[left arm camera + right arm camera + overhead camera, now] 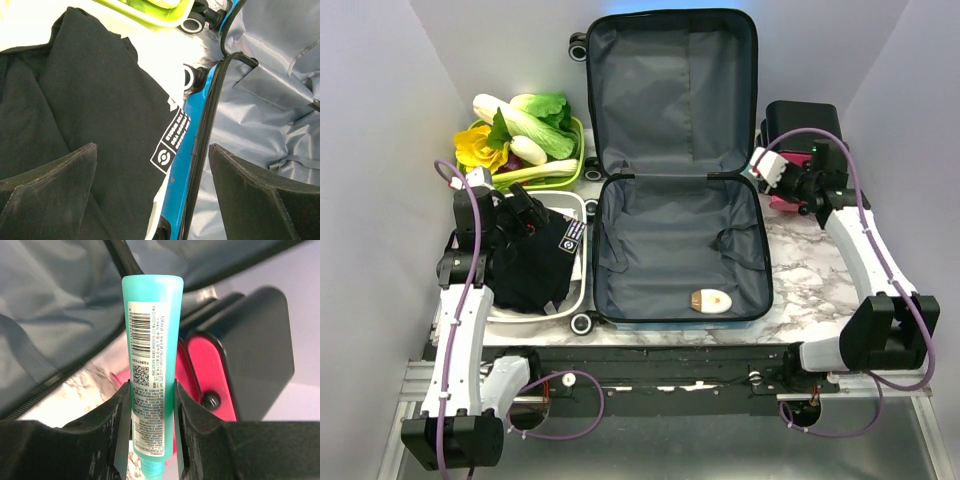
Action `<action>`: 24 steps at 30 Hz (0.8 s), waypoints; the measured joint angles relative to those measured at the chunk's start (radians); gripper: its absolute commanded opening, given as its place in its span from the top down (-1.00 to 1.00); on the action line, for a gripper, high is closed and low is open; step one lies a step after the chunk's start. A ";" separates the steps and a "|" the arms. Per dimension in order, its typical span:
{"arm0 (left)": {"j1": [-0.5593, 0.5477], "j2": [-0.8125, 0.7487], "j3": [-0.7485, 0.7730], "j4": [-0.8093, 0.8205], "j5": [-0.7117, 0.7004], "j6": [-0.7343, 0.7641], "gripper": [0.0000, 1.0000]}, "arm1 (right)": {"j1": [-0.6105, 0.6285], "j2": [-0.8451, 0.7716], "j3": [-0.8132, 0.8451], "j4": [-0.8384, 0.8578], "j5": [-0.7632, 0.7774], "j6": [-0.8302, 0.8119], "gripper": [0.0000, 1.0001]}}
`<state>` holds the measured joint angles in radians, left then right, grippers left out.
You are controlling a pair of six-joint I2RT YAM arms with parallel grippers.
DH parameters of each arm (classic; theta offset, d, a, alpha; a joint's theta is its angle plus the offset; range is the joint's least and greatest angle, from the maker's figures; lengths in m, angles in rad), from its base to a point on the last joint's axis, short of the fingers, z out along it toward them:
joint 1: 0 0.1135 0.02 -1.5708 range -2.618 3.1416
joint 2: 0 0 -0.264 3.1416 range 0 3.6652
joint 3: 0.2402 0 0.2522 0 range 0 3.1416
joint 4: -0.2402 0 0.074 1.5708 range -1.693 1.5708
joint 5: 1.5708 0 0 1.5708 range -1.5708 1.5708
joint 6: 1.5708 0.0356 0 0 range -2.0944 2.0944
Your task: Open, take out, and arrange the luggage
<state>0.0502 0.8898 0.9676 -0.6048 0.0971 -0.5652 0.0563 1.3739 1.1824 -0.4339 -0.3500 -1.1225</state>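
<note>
The blue luggage (680, 240) lies open mid-table, its lid leaning back and its grey lining bare. A small oval brown-and-white item (710, 300) rests in the near half. My left gripper (525, 215) hangs open over a black garment (90, 100), beside the luggage's blue edge (192, 135), with nothing between its fingers. My right gripper (151, 387) is shut on a teal tube (152, 330), which stands upright between the pads. It hovers right of the luggage, in front of a black box (255, 355) with a pink drawer (210, 375).
The black garment (530, 265) fills a white tray (575, 205) left of the luggage. Behind it stands a green basket (577, 150) of toy vegetables. The black box (803, 125) sits at the back right. Marble tabletop (810, 280) shows at the right.
</note>
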 measured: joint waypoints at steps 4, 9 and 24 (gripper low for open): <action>0.000 0.013 0.026 -0.026 -0.024 0.000 -0.98 | -0.116 0.050 0.012 0.023 -0.034 -0.045 0.92; 0.000 0.059 0.078 -0.054 -0.061 0.000 -0.98 | -0.185 0.196 0.090 0.032 -0.075 -0.103 0.92; 0.000 0.109 0.171 -0.147 -0.177 0.015 -0.98 | -0.229 0.381 0.206 0.037 -0.035 -0.241 0.85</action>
<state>0.0502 0.9989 1.1385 -0.7521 -0.0799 -0.5503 -0.1726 1.7550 1.3880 -0.3969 -0.3851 -1.3640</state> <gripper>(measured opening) 0.988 0.412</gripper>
